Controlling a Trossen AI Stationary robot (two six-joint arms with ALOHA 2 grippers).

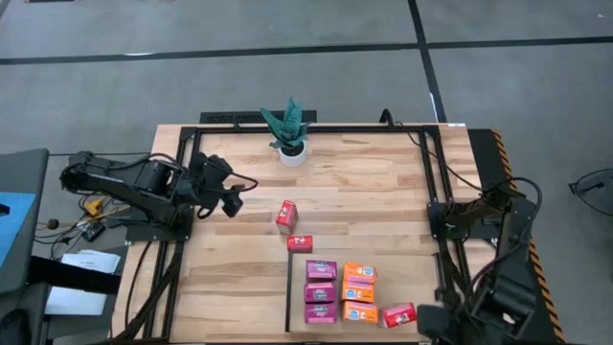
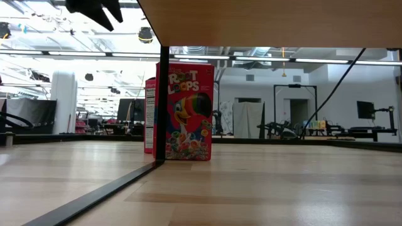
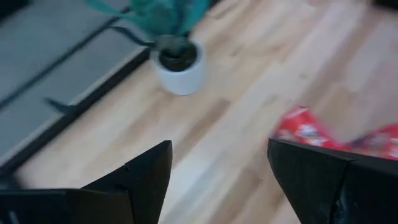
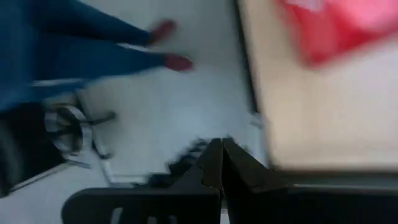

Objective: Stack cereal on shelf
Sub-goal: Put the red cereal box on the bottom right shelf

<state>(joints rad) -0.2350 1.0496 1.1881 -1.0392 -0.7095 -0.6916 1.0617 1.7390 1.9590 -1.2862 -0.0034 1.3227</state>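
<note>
The left gripper (image 1: 233, 204) is hanging with its fingers spread apart and nothing between them, over the table (image 1: 230, 278) just left of 2 red boxes: an upright one (image 1: 285, 215) and, just below it, another standing upright (image 1: 300, 243). The potted plant (image 1: 288, 134) is standing well beyond them. On the shelf (image 1: 299, 287), 3 purple boxes (image 1: 320, 290) and 3 orange boxes (image 1: 359, 291) are sitting in 2 neat columns, with a third red box (image 1: 399, 314) lying beside the orange ones near the shelf's right edge. The right gripper (image 4: 221, 163) is closed on nothing, at the table's near edge past that box.

Judging by this, the left arm is reaching for an upright red box. It should be straddling the narrow sides squarely, closing gently so the cardboard is not crushed, and lifting clear before crossing to the shelf.
</note>
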